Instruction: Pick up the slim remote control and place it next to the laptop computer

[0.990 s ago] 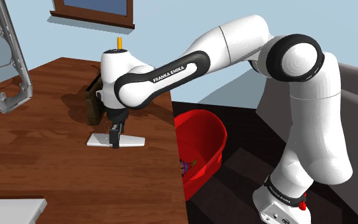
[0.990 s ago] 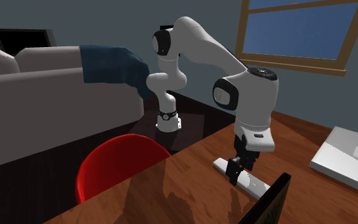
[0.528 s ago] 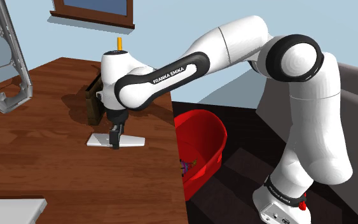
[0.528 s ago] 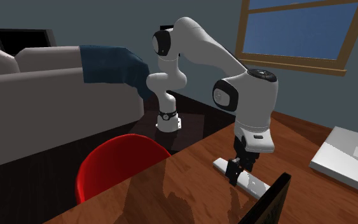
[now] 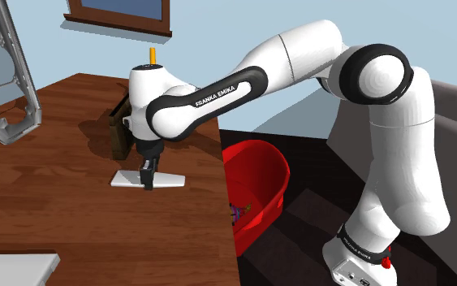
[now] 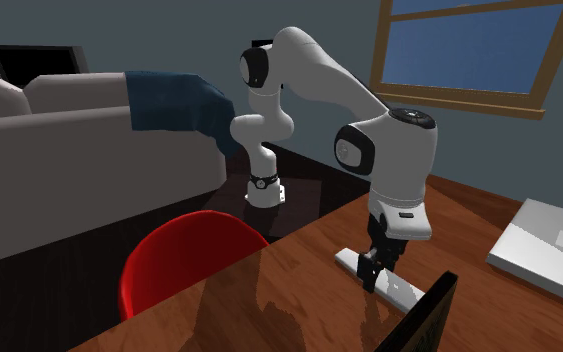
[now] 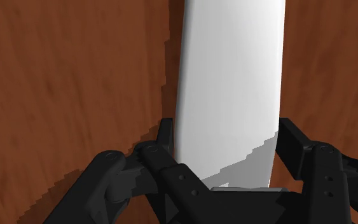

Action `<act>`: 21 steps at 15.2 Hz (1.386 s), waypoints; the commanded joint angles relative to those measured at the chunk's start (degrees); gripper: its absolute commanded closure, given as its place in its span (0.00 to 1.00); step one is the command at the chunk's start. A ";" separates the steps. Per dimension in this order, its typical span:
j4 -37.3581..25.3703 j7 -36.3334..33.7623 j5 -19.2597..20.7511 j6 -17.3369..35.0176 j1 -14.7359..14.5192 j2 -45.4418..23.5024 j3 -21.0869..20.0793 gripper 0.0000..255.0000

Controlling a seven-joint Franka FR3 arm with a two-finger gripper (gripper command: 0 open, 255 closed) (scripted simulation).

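Note:
The slim remote (image 5: 167,180) is a flat white bar lying on the brown wooden table (image 5: 64,219), near the table's edge on the shoulder view's right. My gripper (image 5: 146,179) points straight down on the remote's middle. In the wrist view the two black fingers (image 7: 165,137) press against both long sides of the remote (image 7: 231,83), so the gripper (image 7: 225,156) is shut on it. The remote (image 6: 401,289) still rests on the wood, under the gripper (image 6: 371,276). A flat grey slab (image 6: 549,250), likely the closed laptop (image 5: 11,268), lies further along the table.
A dark brown upright object (image 5: 119,134) stands just behind the gripper. A grey metal frame (image 5: 7,81) leans at the shoulder view's left. Beyond the table edge a red bin (image 5: 259,183) sits on the floor. A sofa (image 6: 59,170) with a blue cloth stands behind.
The fingers have closed in on the remote's sides. The arm and the remote have stayed where they were.

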State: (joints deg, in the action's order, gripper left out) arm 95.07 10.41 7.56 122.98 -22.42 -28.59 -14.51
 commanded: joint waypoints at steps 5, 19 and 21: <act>-0.50 0.13 -0.22 -1.20 0.07 0.71 -0.13 1.00; -5.90 0.87 -1.45 -10.24 0.29 4.48 -0.76 1.00; -6.92 0.95 -1.58 -11.61 0.28 4.84 -0.82 1.00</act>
State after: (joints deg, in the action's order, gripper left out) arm 88.67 11.27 6.05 112.06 -22.18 -23.93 -15.31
